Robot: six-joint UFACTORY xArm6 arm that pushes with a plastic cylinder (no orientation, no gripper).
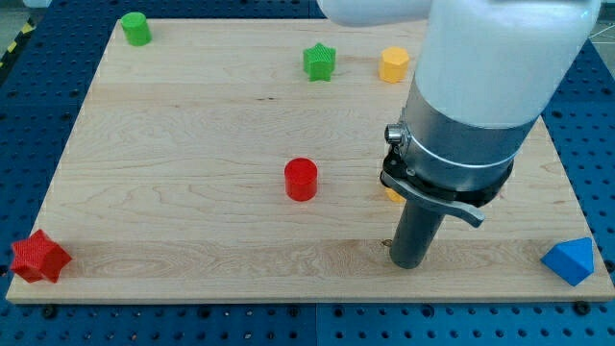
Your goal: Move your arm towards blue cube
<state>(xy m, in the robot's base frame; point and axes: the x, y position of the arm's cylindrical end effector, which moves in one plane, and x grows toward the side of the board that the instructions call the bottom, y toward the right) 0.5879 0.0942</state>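
The blue cube [569,260] sits at the board's bottom right corner, on the edge of the wood. My tip [409,264] rests on the board near the bottom edge, well to the left of the blue cube and at about the same height in the view. The wide white and grey arm body above the rod hides part of the board's right half. No block touches the tip.
A red cylinder [301,179] stands left of the rod. A yellow block [391,193] peeks out behind the arm. A yellow block [394,64], a green star [319,61] and a green cylinder [135,28] lie along the top. A red star [38,258] sits at the bottom left.
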